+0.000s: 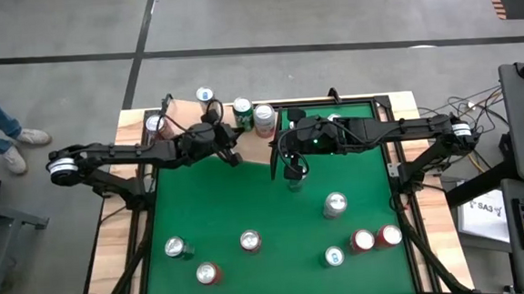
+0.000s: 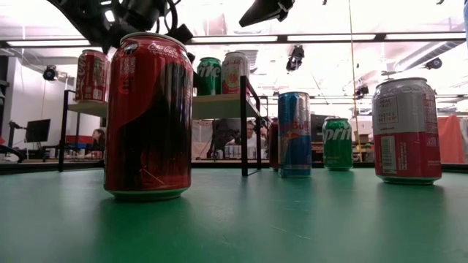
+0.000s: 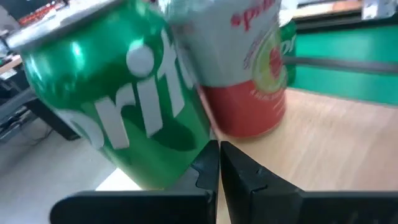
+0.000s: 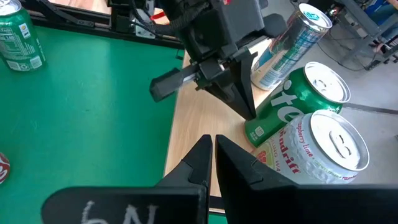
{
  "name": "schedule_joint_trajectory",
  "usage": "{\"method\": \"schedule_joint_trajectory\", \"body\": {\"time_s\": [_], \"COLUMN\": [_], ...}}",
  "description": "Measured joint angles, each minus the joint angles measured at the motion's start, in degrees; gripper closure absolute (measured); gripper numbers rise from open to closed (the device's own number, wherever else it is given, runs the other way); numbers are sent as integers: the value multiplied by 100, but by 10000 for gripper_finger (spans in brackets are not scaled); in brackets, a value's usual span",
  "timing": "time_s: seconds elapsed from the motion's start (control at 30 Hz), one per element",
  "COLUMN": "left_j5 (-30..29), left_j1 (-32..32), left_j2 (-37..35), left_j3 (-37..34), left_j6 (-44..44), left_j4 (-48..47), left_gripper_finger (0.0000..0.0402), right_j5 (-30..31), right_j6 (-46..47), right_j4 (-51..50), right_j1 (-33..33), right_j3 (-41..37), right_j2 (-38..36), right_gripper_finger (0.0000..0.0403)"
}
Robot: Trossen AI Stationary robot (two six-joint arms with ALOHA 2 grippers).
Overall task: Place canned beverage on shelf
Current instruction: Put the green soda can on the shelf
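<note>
The shelf (image 1: 192, 115) lies at about eleven o'clock on the surface (image 1: 247, 203), and four cans are already stood on it: a green Sprite can (image 1: 242, 109) and a white-and-red can (image 1: 264, 119) at its right end, two more (image 1: 205, 97) further left. Part of the task is judged done. At least nine cans are left on the green surface, among them a silver-topped one (image 1: 335, 204) near four o'clock and a row of six toward six o'clock.

The left hand (image 1: 237, 158) is held just beside the Sprite can, fingers pressed together and gripping nothing. The right hand (image 1: 293, 174) hangs near the centre, likewise closed and empty, apparently just above a can seen only dimly below it.

Free room on the shelf is narrowed by the cans already there, and the left arm lies across the approach.
</note>
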Motion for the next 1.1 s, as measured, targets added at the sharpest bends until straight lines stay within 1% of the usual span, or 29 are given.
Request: {"method": "schedule_joint_trajectory", "body": {"time_s": [0.1, 0.43, 1.1], "left_j5": [-195, -214, -216], "left_j1": [0, 26, 140], "left_j2": [74, 139, 139], "left_j3": [0, 0, 0], "left_j6": [-1, -1, 45], "left_j4": [19, 298, 533], "left_gripper_finger": [402, 402, 402], "right_j5": [0, 0, 3], "right_j6": [-9, 24, 40], "right_j4": [0, 11, 13], "right_j1": [0, -1, -1], "right_j3": [-21, -79, -78], "right_j2": [0, 0, 0], "right_gripper_finger": [390, 390, 390]}}
